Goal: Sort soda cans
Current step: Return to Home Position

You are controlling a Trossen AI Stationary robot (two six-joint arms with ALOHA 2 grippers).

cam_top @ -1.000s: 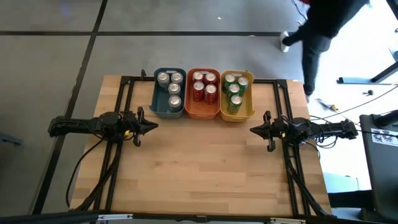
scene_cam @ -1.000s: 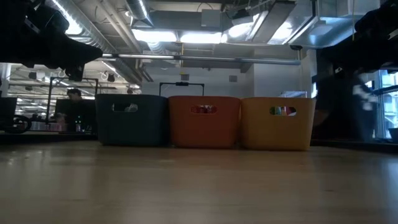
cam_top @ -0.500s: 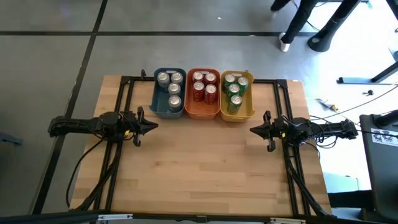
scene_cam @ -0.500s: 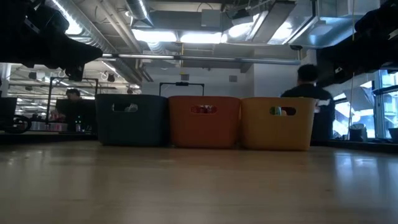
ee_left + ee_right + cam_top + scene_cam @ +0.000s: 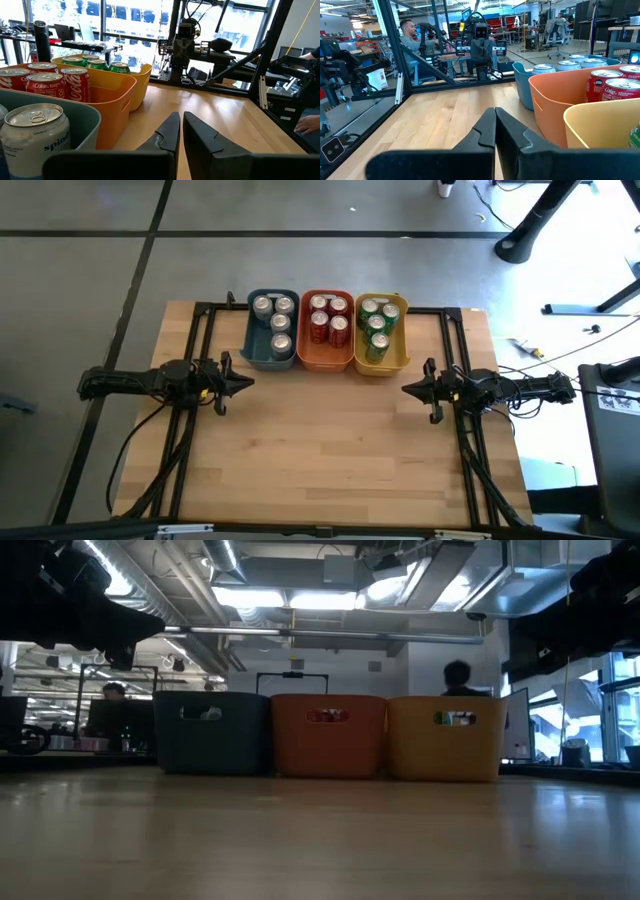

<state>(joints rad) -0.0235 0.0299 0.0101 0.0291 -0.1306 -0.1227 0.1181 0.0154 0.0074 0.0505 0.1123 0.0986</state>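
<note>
Three bins stand side by side at the table's far edge. The blue-grey bin point(image 5: 272, 330) holds several silver soda cans point(image 5: 281, 323), the orange bin point(image 5: 326, 330) several red cans point(image 5: 328, 320), the yellow bin point(image 5: 381, 334) several green cans point(image 5: 377, 324). All cans stand upright on the bin floors. My left gripper point(image 5: 248, 383) waits shut at the table's left side, pointing level toward the right. My right gripper point(image 5: 406, 389) waits shut at the right side, pointing level toward the left. Neither holds anything.
A black frame point(image 5: 205, 320) runs along the table's left, far and right edges. Bare wood point(image 5: 330, 450) stretches between the arms and toward the near edge. A person point(image 5: 458, 680) stands beyond the table's far right corner in the low view.
Both arms have kept still. The person beyond the far right corner has walked away and left the high view; in the low view the person has moved leftward behind the yellow bin.
</note>
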